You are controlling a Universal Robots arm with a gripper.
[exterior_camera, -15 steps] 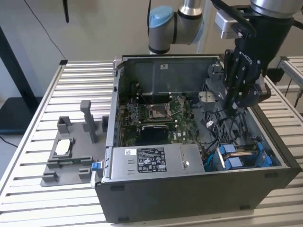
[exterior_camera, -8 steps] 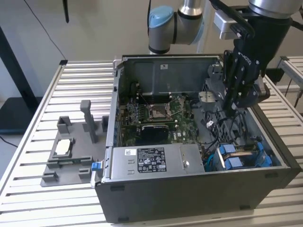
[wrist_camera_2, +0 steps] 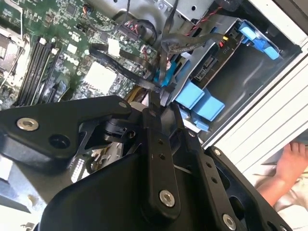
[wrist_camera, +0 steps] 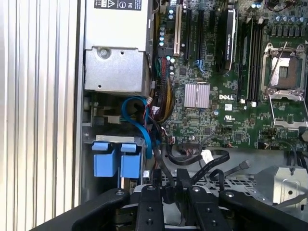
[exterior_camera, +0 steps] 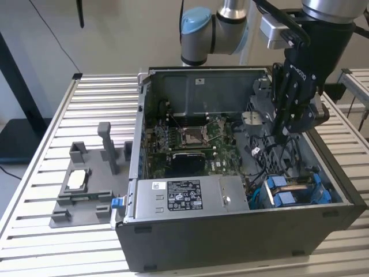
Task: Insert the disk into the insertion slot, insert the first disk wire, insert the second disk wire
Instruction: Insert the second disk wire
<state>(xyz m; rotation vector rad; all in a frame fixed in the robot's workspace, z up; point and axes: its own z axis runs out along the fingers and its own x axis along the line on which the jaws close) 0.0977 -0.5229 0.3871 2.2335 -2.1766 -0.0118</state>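
The disk (wrist_camera_2: 210,65) lies inside the insertion slot (wrist_camera_2: 214,25), a grey metal bay with blue tabs (exterior_camera: 283,191) at the case's front corner on the exterior view's right. My gripper (exterior_camera: 282,134) hangs inside the open case just behind that bay. In the second wrist view the gripper (wrist_camera_2: 156,95) is shut on a black disk wire (wrist_camera_2: 166,48), a short way from the disk's connector edge. In the first wrist view the gripper (wrist_camera: 169,179) pinches the same black wire (wrist_camera: 211,159) beside the blue tabs (wrist_camera: 117,162).
A silver power-supply box (exterior_camera: 179,194) fills the case's front. The motherboard (exterior_camera: 184,144) lies behind it, with loose cables and a blue cable (wrist_camera: 139,120) near the bay. A grey fixture (exterior_camera: 78,190) stands on the slatted table. A person's hand (wrist_camera_2: 288,161) is outside the case.
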